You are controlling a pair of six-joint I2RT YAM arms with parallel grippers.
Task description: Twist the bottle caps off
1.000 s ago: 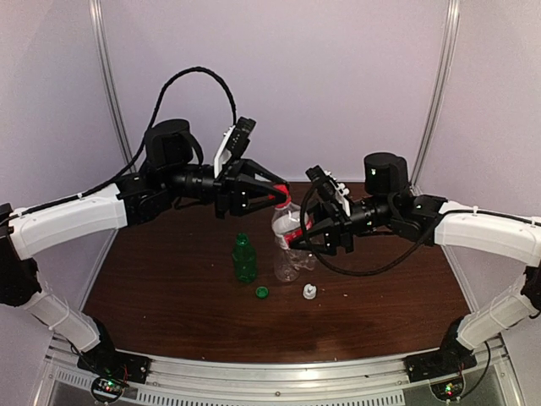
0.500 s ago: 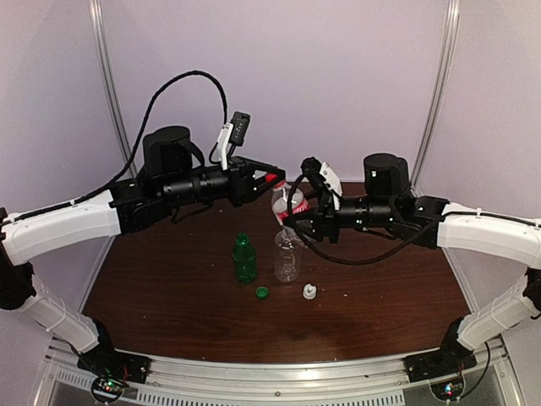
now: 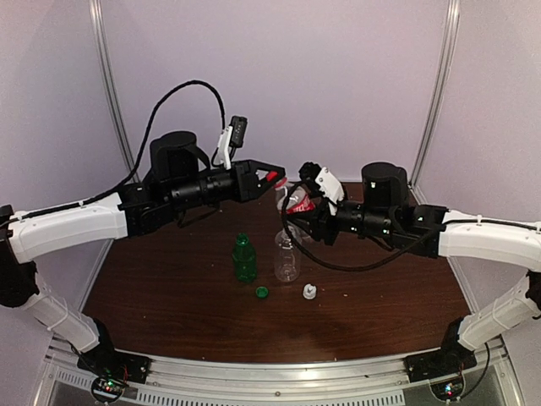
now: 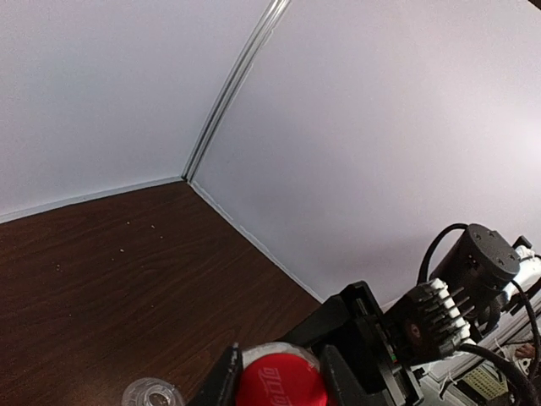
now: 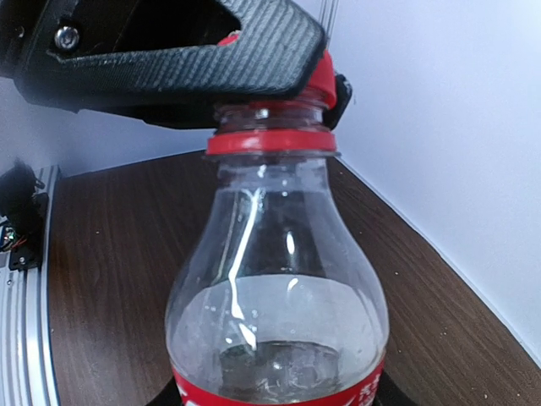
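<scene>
**Top external view:** The two arms meet above the middle of the desk [image 3: 169, 288]. The left end effector [image 3: 269, 176] is pinched on the red cap [image 3: 275, 179]. The right end effector [image 3: 297, 208] is clamped round the body of the red-labelled bottle [image 3: 301, 200], which it holds tilted in the air, well clear of the wood, with its neck pointing toward the left arm. Directly below stand the green bottle [image 3: 244, 258] and, just beside it on the right, the taller clear bottle [image 3: 287, 259], both upright and uncapped. The green cap [image 3: 262, 293] and the white cap [image 3: 310, 292] lie on the desk in front of them, apart from each other.

**Left wrist view:** The red cap [image 4: 281, 382] sits at the bottom edge, seen from its top face, with the dark fingers [image 4: 342, 376] pressed against it on either side. The open mouth of the taller clear bottle [image 4: 152, 393] shows just to the left of it, lower down. The brown desk [image 4: 101, 254] runs back to the wall corner.

**Right wrist view:** The red-labelled bottle [image 5: 279, 279] fills the picture, its label at the bottom edge where the right end effector grips it. The red cap [image 5: 324, 80] sits at the top of the neck, mostly covered by a textured finger of the left end effector [image 5: 194, 51]. A thin band of clear neck shows between the cap and the red collar ring beneath it.
</scene>
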